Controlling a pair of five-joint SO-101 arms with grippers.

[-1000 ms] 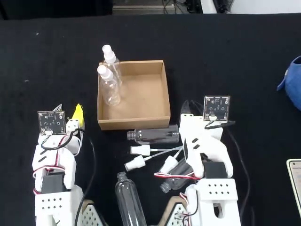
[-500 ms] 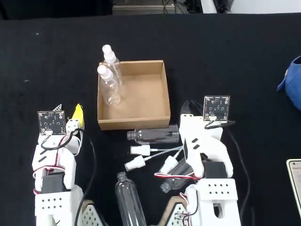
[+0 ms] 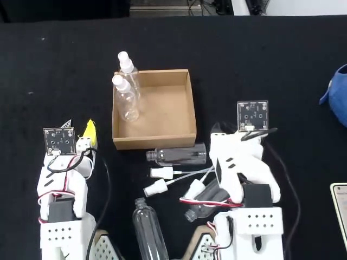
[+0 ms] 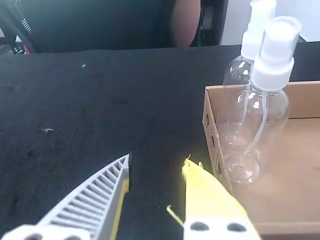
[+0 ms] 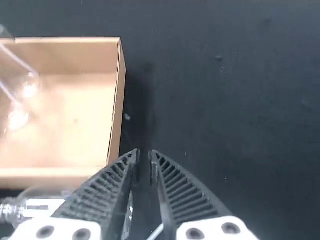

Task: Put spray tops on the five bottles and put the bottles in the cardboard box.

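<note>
The cardboard box (image 3: 162,111) sits at mid-table with two spray-topped bottles (image 3: 126,98) standing in its left side. An uncapped bottle (image 3: 177,155) lies just in front of the box. Three loose spray tops (image 3: 160,173) lie below it, and another uncapped bottle (image 3: 149,232) lies near the front edge. A further bottle (image 3: 201,201) lies partly under the right arm. My left gripper (image 4: 156,164) is open, left of the box (image 4: 250,150), facing the capped bottles (image 4: 260,105). My right gripper (image 5: 144,154) is shut on nothing, beside the box's right front corner (image 5: 116,125).
A blue object (image 3: 336,97) pokes in at the right edge and a pale flat object (image 3: 340,203) lies at the lower right. Black cloth covers the table, with open room behind and to the right of the box.
The right arm has shifted slightly to the right and away from the base. The left arm and all bottles have stayed put.
</note>
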